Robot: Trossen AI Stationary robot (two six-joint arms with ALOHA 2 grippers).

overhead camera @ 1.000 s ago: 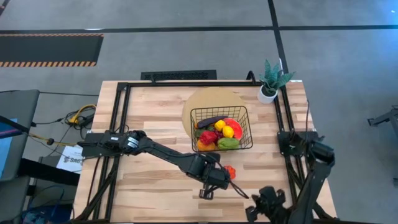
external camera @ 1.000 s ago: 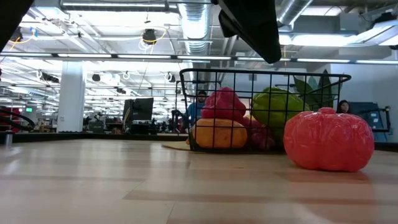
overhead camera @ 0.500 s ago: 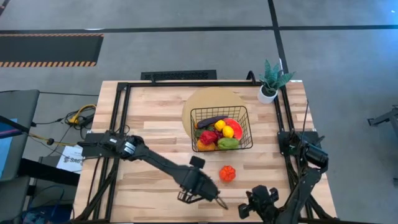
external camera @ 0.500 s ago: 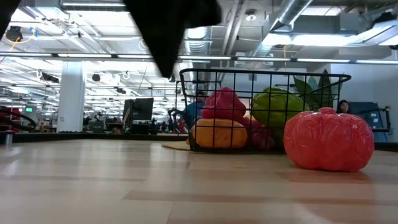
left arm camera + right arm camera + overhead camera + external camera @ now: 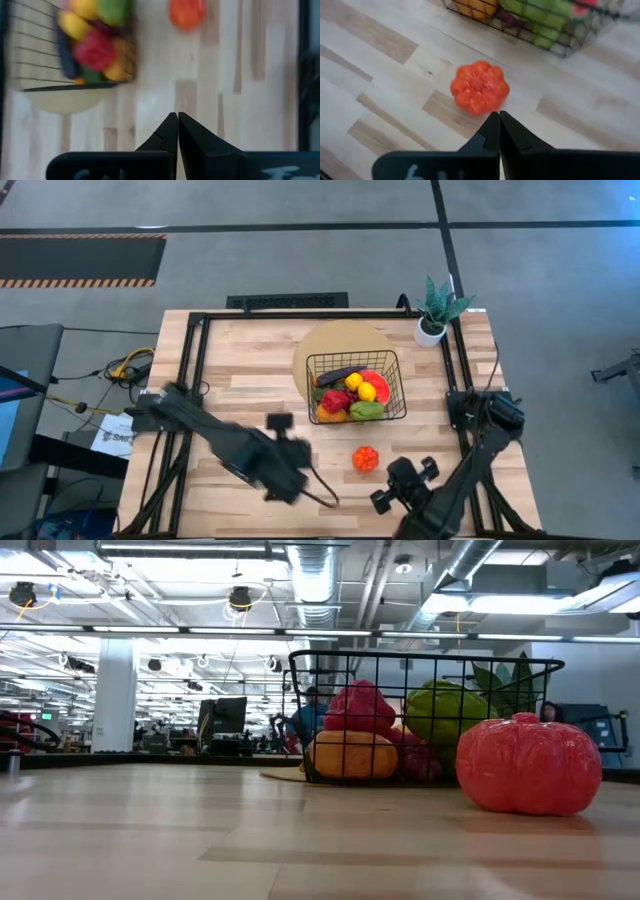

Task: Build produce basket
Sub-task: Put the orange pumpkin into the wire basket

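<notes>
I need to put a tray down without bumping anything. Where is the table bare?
The far-left stretch of table, left of the mat and basket, is bare. The front is crowded: the left gripper, the orange pepper and the right gripper sit there. The plant fills the far-right corner.

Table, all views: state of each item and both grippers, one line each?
basket: upright on the round tan mat, loaded with produce.
orange pepper: loose on the table, outside the basket, untouched.
potted plant: upright at the far right corner.
left gripper: shut, empty, over bare table.
right gripper: shut, empty, pointed at the orange pepper.
</notes>
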